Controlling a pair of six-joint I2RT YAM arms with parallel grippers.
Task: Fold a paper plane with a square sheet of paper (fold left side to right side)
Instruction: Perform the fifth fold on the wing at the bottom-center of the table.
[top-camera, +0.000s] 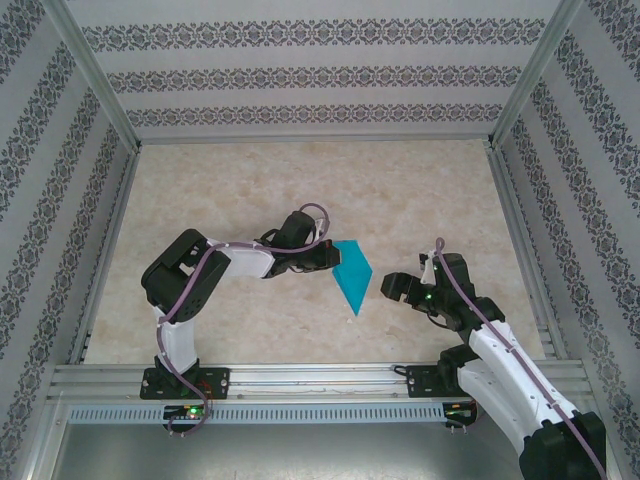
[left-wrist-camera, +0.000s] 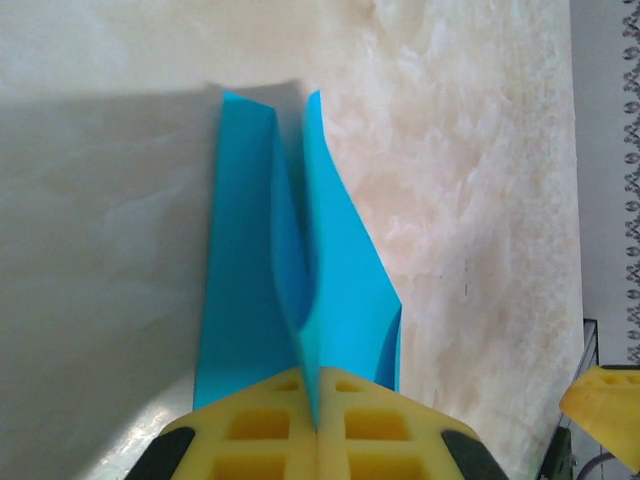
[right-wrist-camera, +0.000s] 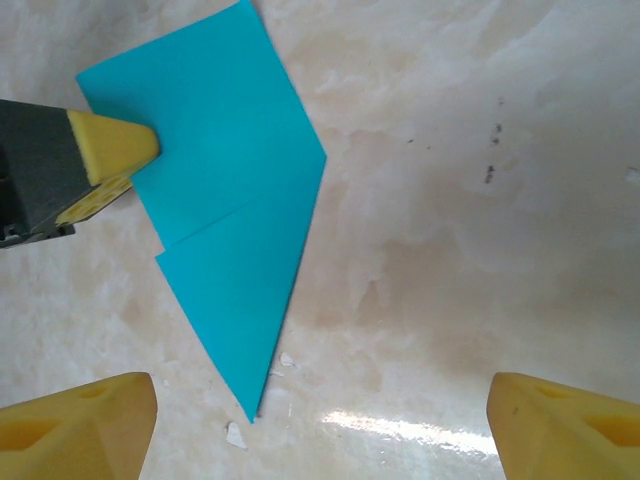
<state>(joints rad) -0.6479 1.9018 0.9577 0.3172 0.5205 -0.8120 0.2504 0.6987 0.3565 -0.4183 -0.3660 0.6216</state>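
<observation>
Bench (top-camera: 300, 190): pale beige marbled top, boxed in by aluminium rails (top-camera: 300, 375) and walls (top-camera: 300, 75) papered in grey ornamental bands.
Left arm (top-camera: 240, 262): rises from its base at the near edge with the elbow folded back to the left. The forearm stretches rightwards, low over the middle of the bench.
Left gripper (top-camera: 328, 258): closed on the paper plane (top-camera: 352, 275). In the left wrist view its two yellow fingers (left-wrist-camera: 255, 430) meet, with the blue paper pinched in the seam between them.
Right arm (top-camera: 500, 350): comes in from the near right corner, forearm angled up and leftwards, wrist aimed at the plane.
Right gripper (top-camera: 388, 290): jaws spread wide and holding nothing, just right of the plane and apart from it.
Plane's place: turquoise-blue kite shape with a long point aimed at the near edge. It sits right of the bench's centre, between the two grippers, and is gripped at its wide upper-left part.
Layers: from the left wrist, two flaps part away from the pinch, with a curved hollow between them. From the right wrist, one crease line crosses the face.
Flecks (right-wrist-camera: 235, 435): small white bits on the bench beside the plane's tip.
Hard to make out: whether the tip rests on the bench or hangs just above it. The right gripper's fingers (right-wrist-camera: 80, 425) are cut off by the lower edge of the right wrist view.
</observation>
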